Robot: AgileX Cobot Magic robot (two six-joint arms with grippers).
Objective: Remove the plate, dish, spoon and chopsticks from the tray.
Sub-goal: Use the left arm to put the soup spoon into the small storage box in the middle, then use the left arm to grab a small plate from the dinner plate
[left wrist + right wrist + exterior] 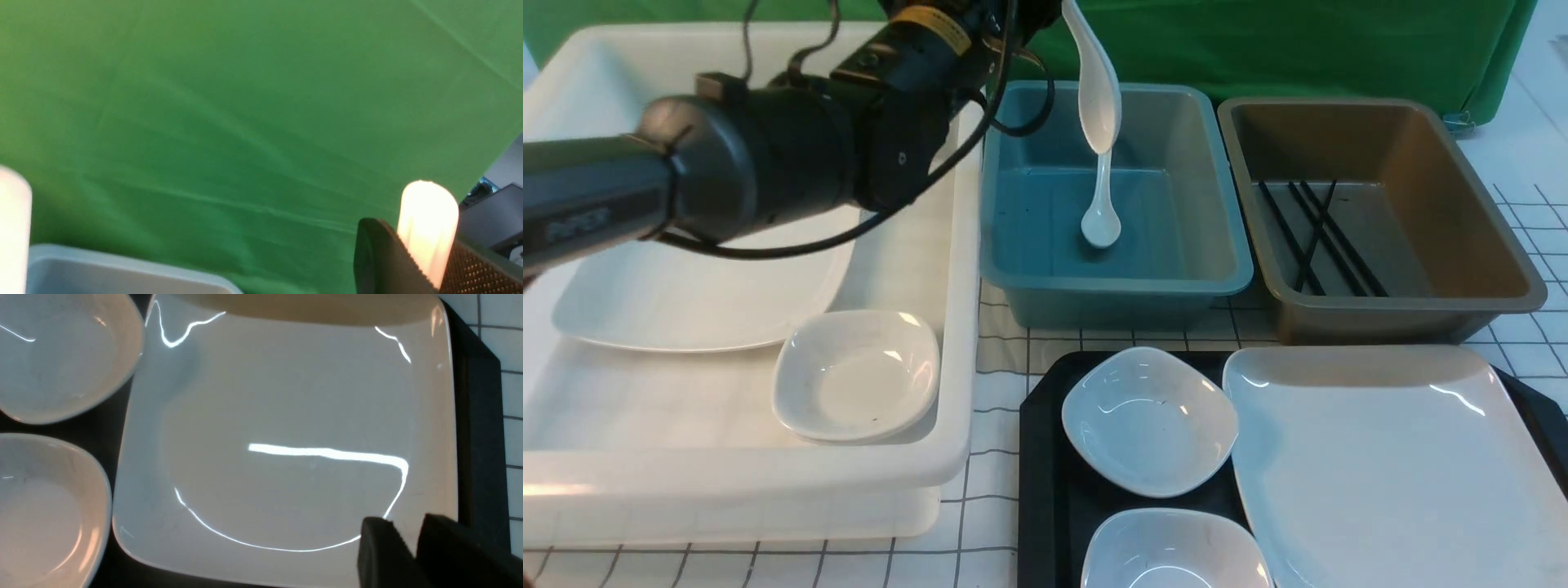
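My left gripper (421, 245) is shut on the handle of a white spoon (1097, 90), which hangs bowl-down above the teal bin (1176, 278). The handle (427, 212) sticks out between the textured pads. A second white spoon (1101, 220) lies inside that bin. The black chopsticks (1319, 237) lie in the brown bin (1380, 310). The large white plate (1388, 474) sits on the right side of the black tray (1041, 457), with two small dishes (1147, 420) (1176, 551) to its left. My right gripper (408, 526) hovers over a corner of the plate (286, 416), slightly open and holding nothing.
A big white bin (947, 465) on the left holds another large plate (686, 302) and a small dish (858, 376). My left arm (752, 163) stretches across above it. A checked cloth (996, 392) covers the table, and a green backdrop stands behind.
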